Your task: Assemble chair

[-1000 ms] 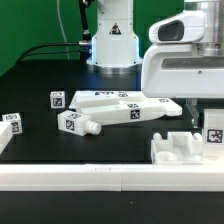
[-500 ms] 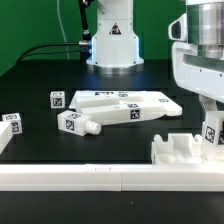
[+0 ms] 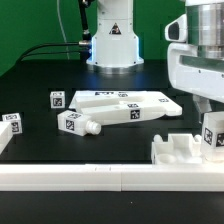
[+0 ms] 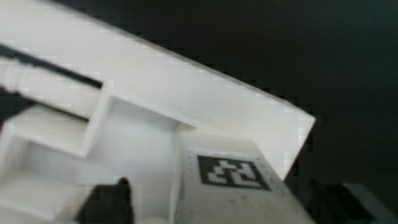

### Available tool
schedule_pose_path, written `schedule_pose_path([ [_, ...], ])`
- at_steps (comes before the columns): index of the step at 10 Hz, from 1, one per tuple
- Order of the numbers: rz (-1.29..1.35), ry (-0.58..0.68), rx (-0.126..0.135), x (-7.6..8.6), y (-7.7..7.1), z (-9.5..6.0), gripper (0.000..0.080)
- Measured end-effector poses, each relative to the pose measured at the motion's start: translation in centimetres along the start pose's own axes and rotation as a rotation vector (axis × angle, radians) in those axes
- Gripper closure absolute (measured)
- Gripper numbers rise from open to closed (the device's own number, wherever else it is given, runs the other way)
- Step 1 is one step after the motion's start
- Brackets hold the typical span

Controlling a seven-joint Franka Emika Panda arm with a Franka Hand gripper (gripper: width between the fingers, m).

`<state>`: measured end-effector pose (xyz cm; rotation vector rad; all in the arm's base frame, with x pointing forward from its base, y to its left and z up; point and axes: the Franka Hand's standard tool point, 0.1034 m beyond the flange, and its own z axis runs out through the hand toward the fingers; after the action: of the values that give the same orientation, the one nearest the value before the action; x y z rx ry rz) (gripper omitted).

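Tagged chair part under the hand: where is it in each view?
Exterior view: tagged part at the exterior view's far right, next to the seat frame.
Wrist view: tagged part close up, near mid-picture.
Shared landmark: its square black-and-white tag.

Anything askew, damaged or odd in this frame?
Nothing stands out. The pegged bar and small tagged block lie loose by the marker board, undamaged; a tagged piece stands at the seat frame, between the fingers of the gripper.

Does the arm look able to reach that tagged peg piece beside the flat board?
Probably yes: the peg piece lies in the open, nothing over it; the gripper hangs above the seat frame.
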<state>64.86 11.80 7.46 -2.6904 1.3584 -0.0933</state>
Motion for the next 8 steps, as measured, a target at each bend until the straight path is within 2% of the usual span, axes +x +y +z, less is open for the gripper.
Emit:
schedule_pose_path([
  [1,-0.221,0.006,-0.004,0.11,0.03,-0.01,0.0199],
  [2,-0.375,0.008,-0.008,-0.07,-0.04,0.02,0.0161],
  [4,-0.502,0.008,-0.01,0.05,0.05,0.07,0.0161],
  [5,-0.617,0.008,-0.016,0.11,0.08,0.03,0.0151],
  [7,-0.94,0.024,-0.044,0.5,-0.19,-0.34,0.0151],
  [8,-0.966,0.029,-0.043,0.42,-0.29,-0.32,0.0151],
])
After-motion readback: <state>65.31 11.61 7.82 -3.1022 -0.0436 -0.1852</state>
